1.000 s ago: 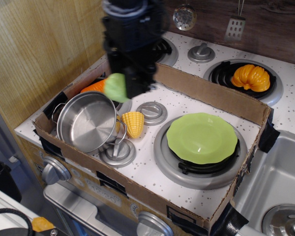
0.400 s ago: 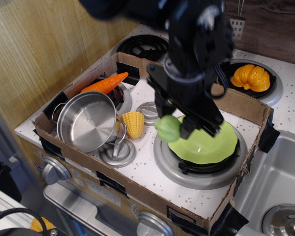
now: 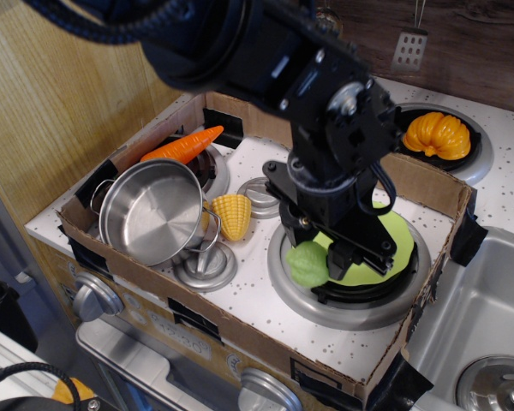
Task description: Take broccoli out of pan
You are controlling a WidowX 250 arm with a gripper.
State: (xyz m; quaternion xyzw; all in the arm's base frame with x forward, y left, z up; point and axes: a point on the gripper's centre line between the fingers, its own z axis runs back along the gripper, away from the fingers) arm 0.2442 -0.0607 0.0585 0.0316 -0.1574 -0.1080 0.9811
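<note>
The light-green broccoli point(image 3: 307, 263) is held in my black gripper point(image 3: 319, 257), low over the left rim of the front right burner point(image 3: 283, 274), beside the green plate. The jaws are shut on it. Whether it touches the burner I cannot tell. The shiny steel pan point(image 3: 152, 211) stands at the front left of the stove and is empty. My arm reaches in from the top and hides much of the plate.
A green plate point(image 3: 392, 248) lies on the front right burner. A yellow corn point(image 3: 231, 215) lies right of the pan, an orange carrot point(image 3: 182, 146) behind it. An orange pumpkin point(image 3: 437, 135) sits on the back right burner. A cardboard wall point(image 3: 240, 330) rings the stove. A sink point(image 3: 488, 325) lies at the right.
My gripper has carried the broccoli from above the pan rightward and down to the left rim of the front right burner. The pan has stayed empty.
</note>
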